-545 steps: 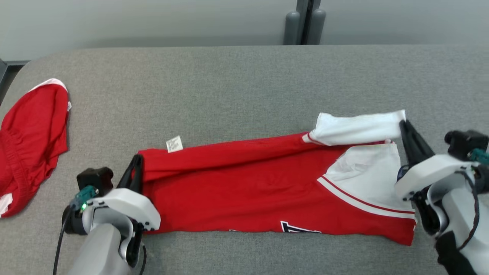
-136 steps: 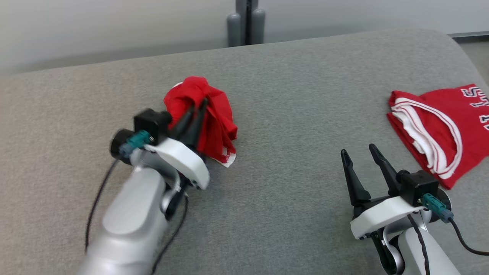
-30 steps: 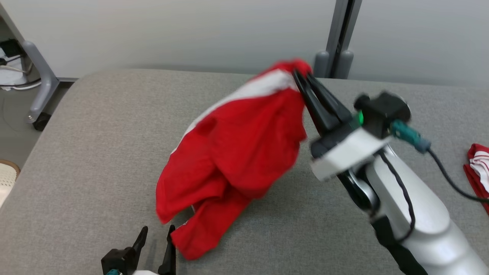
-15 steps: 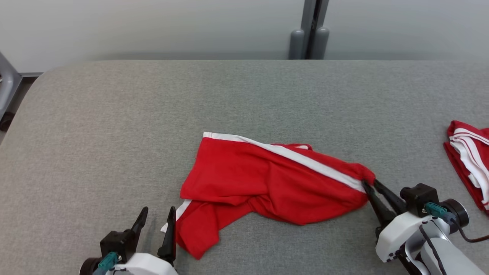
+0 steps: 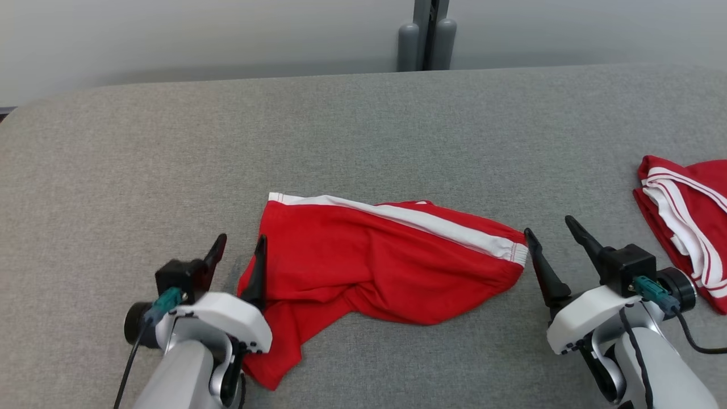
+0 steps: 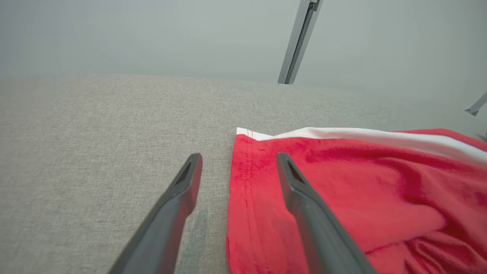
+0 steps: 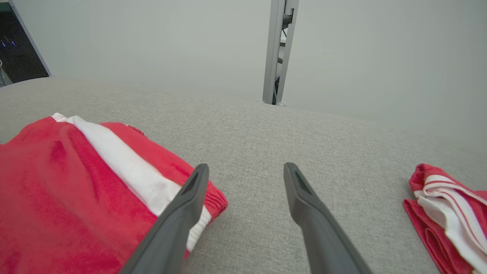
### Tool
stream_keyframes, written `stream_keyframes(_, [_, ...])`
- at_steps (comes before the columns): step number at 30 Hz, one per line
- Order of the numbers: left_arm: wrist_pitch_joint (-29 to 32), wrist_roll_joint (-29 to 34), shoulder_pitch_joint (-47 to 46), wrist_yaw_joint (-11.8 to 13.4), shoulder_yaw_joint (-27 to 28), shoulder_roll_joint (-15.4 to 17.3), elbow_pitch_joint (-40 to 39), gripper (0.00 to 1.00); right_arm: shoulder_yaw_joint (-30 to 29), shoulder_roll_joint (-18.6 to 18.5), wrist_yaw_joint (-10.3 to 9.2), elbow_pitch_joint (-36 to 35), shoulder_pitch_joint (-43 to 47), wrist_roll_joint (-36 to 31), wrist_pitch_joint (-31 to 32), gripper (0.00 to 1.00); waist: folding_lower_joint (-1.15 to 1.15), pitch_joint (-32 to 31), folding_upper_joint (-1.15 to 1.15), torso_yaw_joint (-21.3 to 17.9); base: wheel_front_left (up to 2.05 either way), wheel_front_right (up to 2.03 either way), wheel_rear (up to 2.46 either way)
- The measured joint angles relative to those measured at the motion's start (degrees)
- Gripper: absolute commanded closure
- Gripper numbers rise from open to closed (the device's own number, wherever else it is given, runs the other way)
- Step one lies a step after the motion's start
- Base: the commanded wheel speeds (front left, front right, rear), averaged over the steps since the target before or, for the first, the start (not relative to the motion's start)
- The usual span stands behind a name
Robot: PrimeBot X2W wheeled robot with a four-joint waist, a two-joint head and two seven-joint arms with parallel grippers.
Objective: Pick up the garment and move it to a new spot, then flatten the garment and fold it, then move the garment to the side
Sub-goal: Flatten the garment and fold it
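Spotter: Garment (image 5: 386,267), red shorts with 1 white stripe (image 5: 420,220), lies crumpled at the front middle of the grey surface (image 5: 341,125). Lower left part is bunched and twisted.

Recorder: Tools?

Spotter: Left tool (image 5: 242,238) has its fingers spread apart, straddling the garment's left hem: 1 finger over red cloth, 1 over bare surface. Cannot tell whether they touch. Right tool (image 5: 548,225) is also spread, nothing between its fingers, just beside the garment's right end.

Recorder: Anything further out?

Spotter: Folded red-and-white jersey (image 5: 687,216) at the far right edge, well apart from the garment. Grey post (image 5: 426,34) behind the surface.
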Motion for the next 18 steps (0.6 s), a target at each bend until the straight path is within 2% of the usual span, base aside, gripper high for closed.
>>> stream_keyframes(3, [0.69,-0.41,-6.41,-0.23,-0.88,-0.05,7.53,0.00,-0.07,0.73,0.00,-0.46,0.68,-0.53,0.00,0.00,0.00,0.68,0.00,-0.93,0.00,0.00,0.00])
stream_keyframes(8, [5.19,-1.54,-14.95,-0.56,-1.32,0.02,17.88,0.00,-0.14,1.10,0.00,-1.20,0.64,-0.79,0.00,0.00,0.00,1.67,0.00,-2.35,0.00,0.00,0.00])
stream_keyframes(18, [8.47,-1.59,-21.97,-1.16,-2.96,0.02,29.05,0.00,-0.31,1.92,0.00,-1.72,0.10,-1.29,0.00,0.00,0.00,2.99,0.00,-4.41,0.00,0.00,0.00])
